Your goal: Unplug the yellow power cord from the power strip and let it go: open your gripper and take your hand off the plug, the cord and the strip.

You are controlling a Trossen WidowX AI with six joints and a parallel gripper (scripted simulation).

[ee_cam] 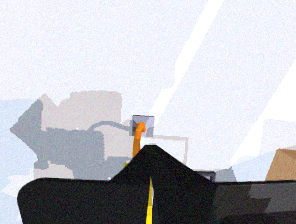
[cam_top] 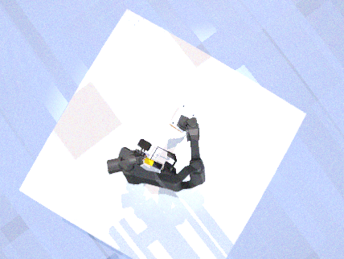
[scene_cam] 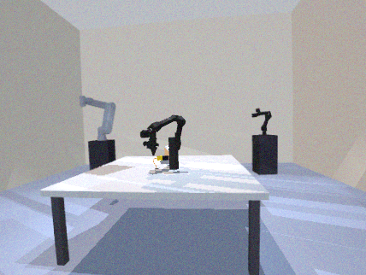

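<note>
Hovering over the white table (cam_top: 225,100) (scene_cam: 154,195) with gripper (cam_top: 143,155) (scene_cam: 153,154) (ee_cam: 150,150) closed narrow on nothing, right near the yellow plug (cam_top: 149,162) (scene_cam: 159,158) (ee_cam: 149,206), from which curves an orange cord (scene_cam: 155,162) (ee_cam: 137,145), beside what looks, at this coarse view, like a black block (cam_top: 157,165) (scene_cam: 165,158).

The robot arm (cam_top: 150,177) (scene_cam: 162,123) is pretty much all matte black, with chunky rounded joints. Gripper (cam_top: 141,153) (scene_cam: 153,149) (ee_cam: 150,150) has black fingers tapering to blunt points, kinda neat
</note>
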